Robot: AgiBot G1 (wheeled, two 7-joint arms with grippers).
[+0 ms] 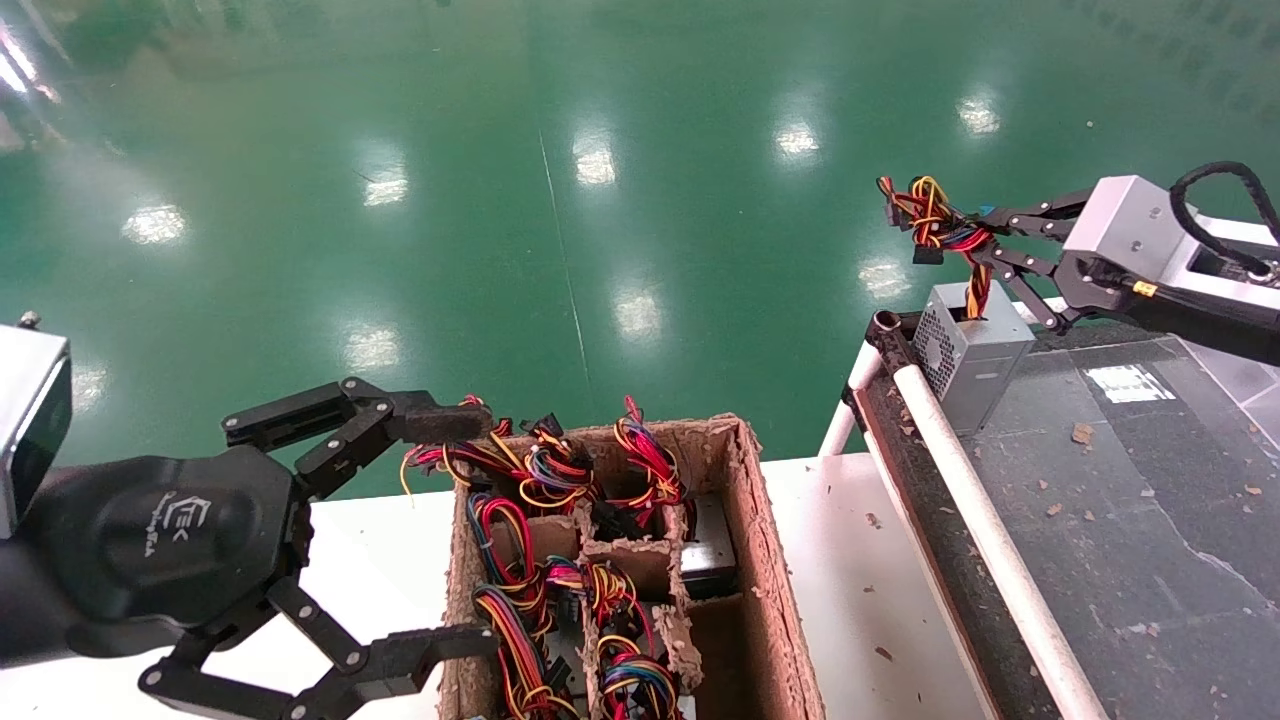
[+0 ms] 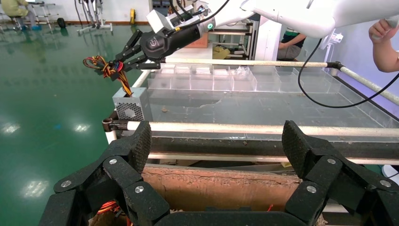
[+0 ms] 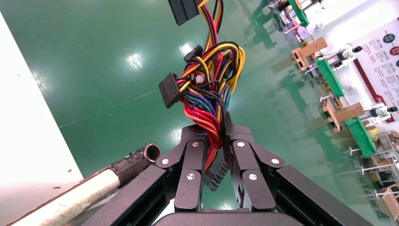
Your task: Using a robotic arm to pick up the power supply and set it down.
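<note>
Spreading across most of the head view is a glossy green floor (image 1: 560,200) dotted with bright reflections of ceiling lights. At the left, the left gripper (image 1: 455,535) hangs with its fingers wide apart, holding nothing, just beside the left side of a worn cardboard crate (image 1: 765,560). The crate sits on a white table (image 1: 850,560), and its paper dividers hold several more supplies with tangles of coloured wires (image 1: 540,470). To the right of the table runs a white rail (image 1: 985,530) edging a dark conveyor surface (image 1: 1150,520) littered with small brown flecks. On the far left corner of that surface stands the power supply (image 1: 965,350), a silver box with its perforated face turned toward the rail. Its wire bundle (image 1: 935,225) rises from the top, and the right gripper (image 1: 985,245) is closed on these wires above the box. The right wrist view shows the fingers pinching the bundle. Clear bins (image 2: 211,77) line the conveyor's far side in the left wrist view.
</note>
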